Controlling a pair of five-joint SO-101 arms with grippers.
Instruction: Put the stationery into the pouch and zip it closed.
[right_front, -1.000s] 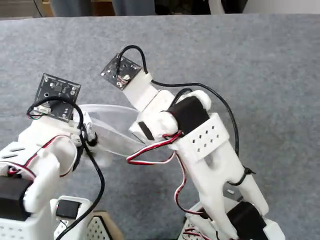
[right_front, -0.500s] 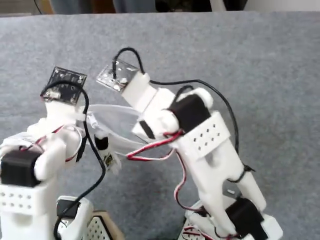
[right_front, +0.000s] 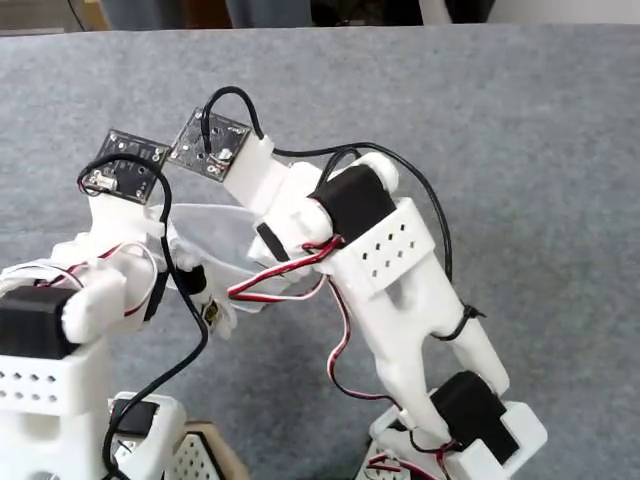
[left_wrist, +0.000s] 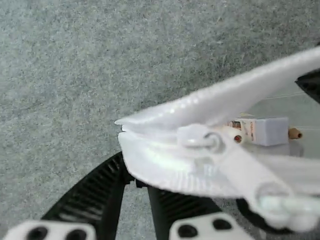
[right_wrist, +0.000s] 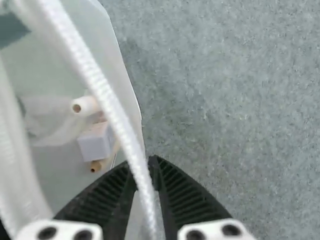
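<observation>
A translucent white pouch (right_front: 215, 235) hangs between the two arms over the grey table. My left gripper (left_wrist: 135, 176) is shut on one end of the pouch (left_wrist: 165, 162), beside the white zipper pull (left_wrist: 200, 137). My right gripper (right_wrist: 145, 172) is shut on the pouch's zipper edge (right_wrist: 100, 100). Through the pouch wall I see stationery: a pale block (left_wrist: 267, 131) and pencil ends (left_wrist: 295, 133). The right wrist view shows the same block (right_wrist: 95, 142) and a tube end (right_wrist: 82, 106) inside the pouch. In the high view the wrists hide both grippers' fingers.
Grey carpet-like table cover (right_front: 500, 130) lies bare to the right and at the back. The arms' bases (right_front: 150, 440) stand at the near edge. The two wrist camera boards (right_front: 125, 170) sit close together above the pouch.
The right wrist has swung to the left and the left arm has risen and turned towards it. The pouch is about where it was between them, still held by both.
</observation>
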